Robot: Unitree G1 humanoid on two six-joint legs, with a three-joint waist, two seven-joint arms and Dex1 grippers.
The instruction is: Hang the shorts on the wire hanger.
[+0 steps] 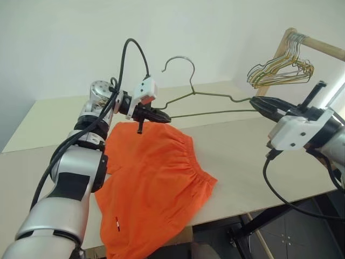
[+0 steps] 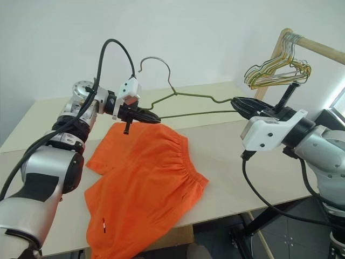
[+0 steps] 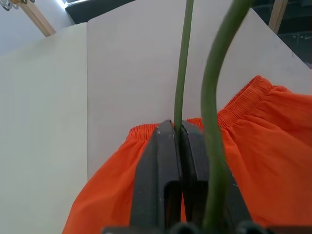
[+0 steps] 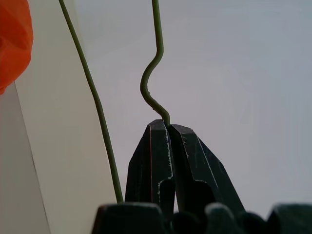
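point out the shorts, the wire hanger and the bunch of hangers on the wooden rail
shorts point(image 1: 156, 172), left eye view, middle of the orange fabric
wire hanger point(image 1: 213, 95), left eye view, upper wire past the hook's base
bunch of hangers point(image 2: 275, 73), right eye view, the clustered wire bodies

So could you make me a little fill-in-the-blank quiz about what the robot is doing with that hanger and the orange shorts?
1. Both the left gripper and the right gripper are shut on the ____.
2. The shorts lie on the ____, with one part hanging over its near edge.
3. The colour of the shorts is ____.
4. A bunch of spare hangers hangs from a ____ rail behind the right gripper.

Missing words: wire hanger; table; orange; wooden
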